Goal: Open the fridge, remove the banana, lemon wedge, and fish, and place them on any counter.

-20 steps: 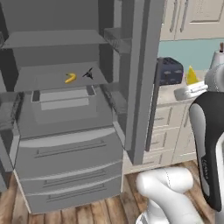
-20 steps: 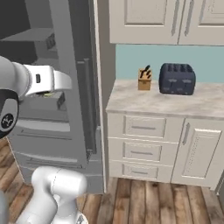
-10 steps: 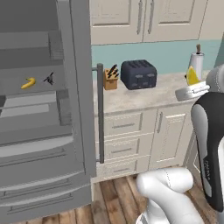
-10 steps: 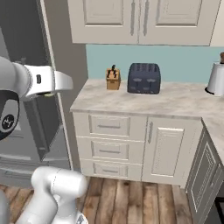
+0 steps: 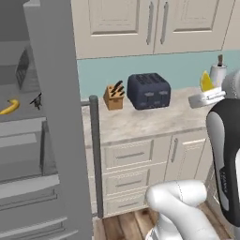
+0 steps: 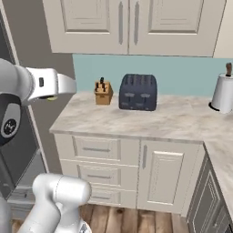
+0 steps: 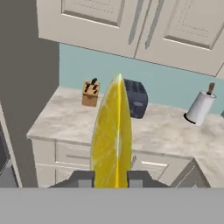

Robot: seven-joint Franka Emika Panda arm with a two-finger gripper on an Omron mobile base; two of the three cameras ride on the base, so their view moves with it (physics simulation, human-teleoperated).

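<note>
My gripper (image 7: 111,176) is shut on the lemon wedge (image 7: 112,131), a bright yellow crescent standing upright between the fingers. In the left base view the lemon wedge (image 5: 206,80) sticks up from the gripper (image 5: 205,91) at the right edge, over the beige counter (image 5: 140,123). The grey fridge (image 5: 51,117) stands open at the left; on a shelf inside it lie the banana (image 5: 9,107) and the small dark fish (image 5: 36,100). The counter (image 6: 159,119) stretches ahead of the hand in the right base view.
On the counter against the teal backsplash stand a wooden knife block (image 5: 114,96), a dark toaster (image 5: 149,90) and a paper towel roll (image 6: 224,93). Cream wall cabinets (image 6: 132,22) hang above. The fridge door's bar handle (image 5: 95,154) juts out beside the drawers.
The base has swung right, so the fridge interior slid to the left edge and the counter came to the middle. The gripper stays shut on the lemon wedge.
</note>
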